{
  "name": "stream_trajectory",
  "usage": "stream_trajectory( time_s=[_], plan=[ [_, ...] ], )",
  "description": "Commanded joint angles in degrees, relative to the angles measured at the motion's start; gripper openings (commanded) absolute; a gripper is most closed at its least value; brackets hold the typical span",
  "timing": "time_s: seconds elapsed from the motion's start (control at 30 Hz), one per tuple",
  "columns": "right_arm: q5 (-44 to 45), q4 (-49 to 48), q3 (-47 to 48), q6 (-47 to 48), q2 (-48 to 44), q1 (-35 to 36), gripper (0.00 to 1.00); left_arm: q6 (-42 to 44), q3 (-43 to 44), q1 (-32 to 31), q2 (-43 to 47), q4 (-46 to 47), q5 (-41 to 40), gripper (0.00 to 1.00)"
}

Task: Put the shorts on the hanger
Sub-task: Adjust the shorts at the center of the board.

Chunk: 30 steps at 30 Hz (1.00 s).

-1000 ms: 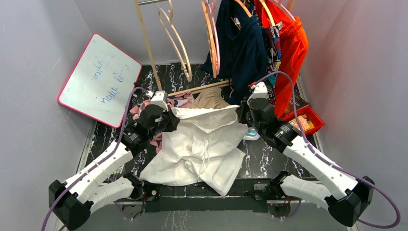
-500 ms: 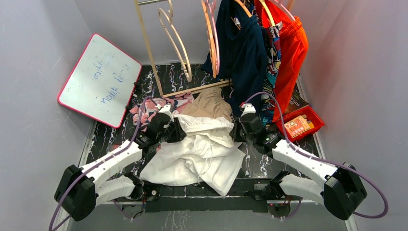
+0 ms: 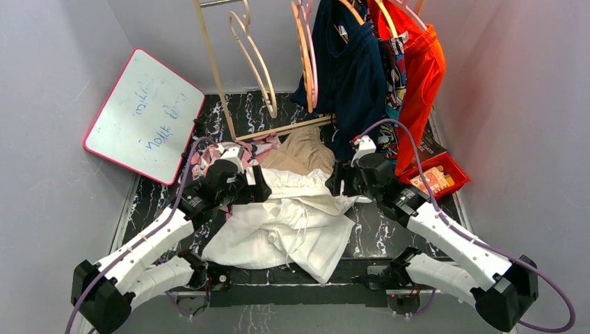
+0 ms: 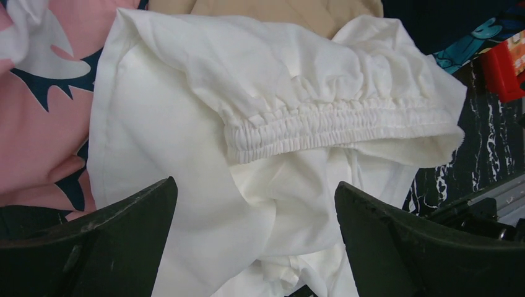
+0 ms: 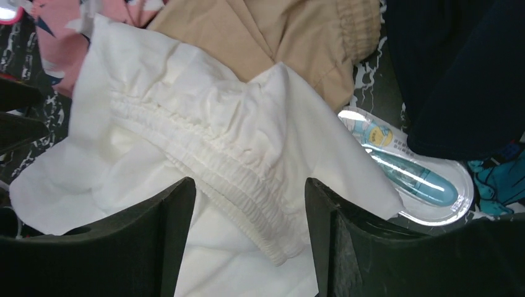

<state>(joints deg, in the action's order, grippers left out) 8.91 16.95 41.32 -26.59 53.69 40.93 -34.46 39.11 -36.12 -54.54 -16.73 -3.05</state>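
Observation:
The white shorts [image 3: 292, 223] lie crumpled on the black marbled table, their gathered waistband [image 4: 334, 120] towards the back. At the waistband's left end, my left gripper [image 3: 261, 189] hovers open, and its fingers [image 4: 124, 229] stand wide apart over the white fabric with nothing between them. My right gripper [image 3: 336, 182] is open at the right end, with the elastic edge [image 5: 247, 179] lying loose below its gap. The pale beige hanger [image 3: 254, 59] hangs empty from the wooden rack at the back, well above and behind both grippers.
Tan shorts [image 3: 303, 149] and a pink patterned garment [image 3: 209, 156] lie just behind the white shorts. A clear blister pack [image 5: 405, 176] sits by the right gripper. A whiteboard [image 3: 142, 115] leans back left, and a red bin [image 3: 435, 177] stands right. Navy and orange clothes [image 3: 389, 62] hang on orange and pink hangers.
Both grippers have gone from shut on the waistband's ends to open. The stretched, lifted waistband has dropped and slackened onto the table.

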Motion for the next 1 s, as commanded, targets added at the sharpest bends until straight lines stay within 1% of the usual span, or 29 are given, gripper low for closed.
stream_trajectory(
  time_s=[0.0,0.1,0.17,0.27,0.33,0.4,0.5,0.57,0.63,0.7,0.73,0.8,0.9,0.97],
  plan=[
    [-3.2,6.4,9.9,5.8,-1.3,-0.2,0.73,2.1,6.5,0.3,4.9,-7.9,-2.0,0.98],
    [-3.5,8.7,16.4,7.1,-2.2,-0.1,0.74,3.6,10.6,0.3,7.8,-13.1,-5.7,0.98],
    [-4.3,7.6,20.8,8.2,-3.1,-0.1,0.73,6.3,13.2,0.3,9.7,-14.8,-9.1,0.98],
    [-7.1,4.2,28.8,9.3,-3.3,-0.1,0.71,13.1,15.7,0.3,12.4,-14.3,-13.0,0.98],
    [-8.7,1.7,33.9,9.1,-1.8,-0.1,0.70,17.1,15.8,0.3,13.5,-13.6,-16.0,0.98],
    [-10.2,0.1,39.5,8.6,1.2,-0.1,0.69,19.6,15.0,0.3,14.2,-12.7,-19.2,0.98],
    [-11.9,-0.8,47.5,8.0,7.8,-0.1,0.67,20.5,11.8,0.3,15.3,-10.1,-22.2,0.98],
    [-11.8,-0.6,52.6,8.0,11.2,-0.2,0.66,19.7,9.0,0.3,16.3,-8.1,-22.6,0.99],
    [-9.6,-0.1,57.2,8.4,15.2,-0.1,0.66,18.5,5.9,0.3,17.5,-6.0,-22.3,0.98],
    [-7.8,-1.1,60.1,8.4,17.9,-0.1,0.66,17.5,3.2,0.4,18.3,-4.3,-22.0,0.98],
    [-8.8,-2.1,61.2,8.6,19.3,-0.1,0.66,17.2,2.3,0.3,18.5,-3.8,-21.8,0.98],
    [-10.3,-1.9,64.8,8.6,23.1,-0.1,0.65,17.4,1.3,0.3,18.4,-3.2,-21.7,0.99],
    [-8.6,0.8,71.5,9.0,29.5,-0.1,0.63,17.8,1.4,0.3,17.6,-3.2,-22.7,0.98],
    [-9.0,-0.4,73.0,9.4,31.8,0.3,0.63,18.1,1.6,0.3,17.1,-3.1,-23.1,0.98]
  ],
)
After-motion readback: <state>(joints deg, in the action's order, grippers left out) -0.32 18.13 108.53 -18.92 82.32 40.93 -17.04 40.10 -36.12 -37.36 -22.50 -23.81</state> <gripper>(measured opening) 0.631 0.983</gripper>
